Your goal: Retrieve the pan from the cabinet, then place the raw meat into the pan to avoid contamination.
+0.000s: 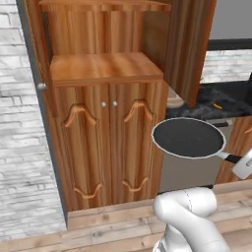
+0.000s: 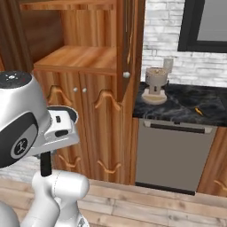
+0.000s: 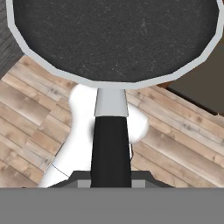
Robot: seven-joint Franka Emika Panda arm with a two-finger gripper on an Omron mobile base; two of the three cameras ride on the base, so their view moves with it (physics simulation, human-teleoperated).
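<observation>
Pan [image 1: 188, 137], round, shallow, black inside with thin silver rim, held level in mid-air by its handle [image 3: 110, 144]; gripper [image 3: 110, 181] pinching handle end, out of reddish-brown wooden cabinet [image 1: 106, 142], upper door open.

Risks:
- long lever on narrow grip: pan may twist or sag.
- swing toward dark counter [image 2: 186, 106]: rim could clip open door or beige coffee machine [image 2: 156, 85].
- tiny orange raw meat [image 2: 199, 111] on counter: easily knocked away by pan.

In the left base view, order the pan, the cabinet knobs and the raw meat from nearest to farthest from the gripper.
1. Pan, held by its handle in the gripper.
2. Raw meat, on the counter above.
3. Cabinet knobs, far left.
</observation>
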